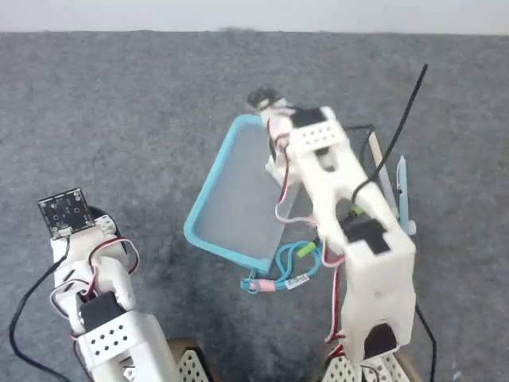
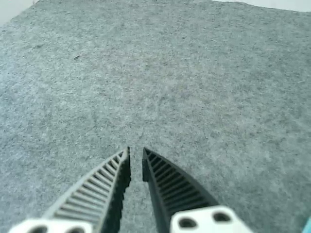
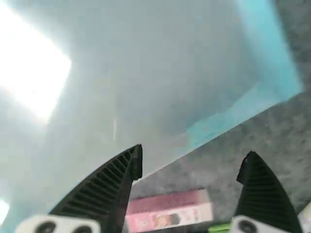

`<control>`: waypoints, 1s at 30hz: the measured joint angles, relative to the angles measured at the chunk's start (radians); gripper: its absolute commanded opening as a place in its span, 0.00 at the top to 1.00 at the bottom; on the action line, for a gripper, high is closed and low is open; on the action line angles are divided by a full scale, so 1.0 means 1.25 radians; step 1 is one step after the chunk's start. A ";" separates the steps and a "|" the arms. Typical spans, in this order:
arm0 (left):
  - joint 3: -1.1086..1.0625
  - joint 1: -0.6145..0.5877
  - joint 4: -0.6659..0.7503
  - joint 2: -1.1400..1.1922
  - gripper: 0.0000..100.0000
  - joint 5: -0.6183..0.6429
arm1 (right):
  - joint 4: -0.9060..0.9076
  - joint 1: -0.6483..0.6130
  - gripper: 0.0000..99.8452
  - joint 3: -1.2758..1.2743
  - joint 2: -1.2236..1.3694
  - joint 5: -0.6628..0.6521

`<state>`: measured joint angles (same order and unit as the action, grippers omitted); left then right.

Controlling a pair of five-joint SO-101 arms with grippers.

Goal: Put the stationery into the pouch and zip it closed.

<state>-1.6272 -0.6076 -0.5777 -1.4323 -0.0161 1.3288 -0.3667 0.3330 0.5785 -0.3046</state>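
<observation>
Two tools, one pouch, several loose pieces of stationery; nothing is packed yet, as far as can be seen.

1. Pouch (image 1: 235, 187). Translucent flat sleeve with a light-blue border, on the grey felt table (image 1: 119, 103) near the middle, partly under the right arm. Judged light, soft and floppy, with a smooth, probably slippery face. The bound blue edge looks like the surest place to pinch, since the film itself would likely buckle or slide. The zip and its slider cannot be made out.

2. Right tool (image 3: 194, 153). Fingers spread wide apart, holding nothing, poised over the pouch face close to its blue edge.

3. Left tool (image 2: 136, 153). Fingers drawn almost together with a thin slit between them, gripping nothing, over bare felt well apart from the pouch.

4. Pen (image 1: 402, 191). Pale blue and slim, on the table beyond the right arm, outside the pouch. Judged light and rigid, and liable to roll. Best taken across the barrel near its middle.

5. Stick (image 1: 374, 155). Cream, pencil-like, just beside the pen. Judged to handle the same way.

6. Pink piece (image 3: 170, 211). Small labelled block on the felt just outside the pouch edge. Judged light and stiff. Best gripped across its narrow sides.

7. Cord (image 1: 298, 259). Blue loops with a green bit (image 1: 306, 249), near the pouch's near corner. Limp and likely to snag; whether it is joined to the pouch cannot be told.
</observation>
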 measured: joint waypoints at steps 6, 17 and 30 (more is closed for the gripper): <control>0.000 0.026 0.000 0.000 0.95 0.000 | 0.161 0.015 0.68 0.206 0.047 0.006; -0.004 0.029 0.000 0.000 0.95 -0.011 | 0.232 -0.113 0.69 -0.058 -0.292 -0.017; -0.015 0.054 0.000 0.000 0.95 -0.022 | -0.022 -0.333 0.69 -0.943 -0.932 -0.191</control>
<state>-1.6456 -0.5401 -0.5777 -1.4323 -0.0437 1.3011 -0.7825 -0.8454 -0.5861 -0.5439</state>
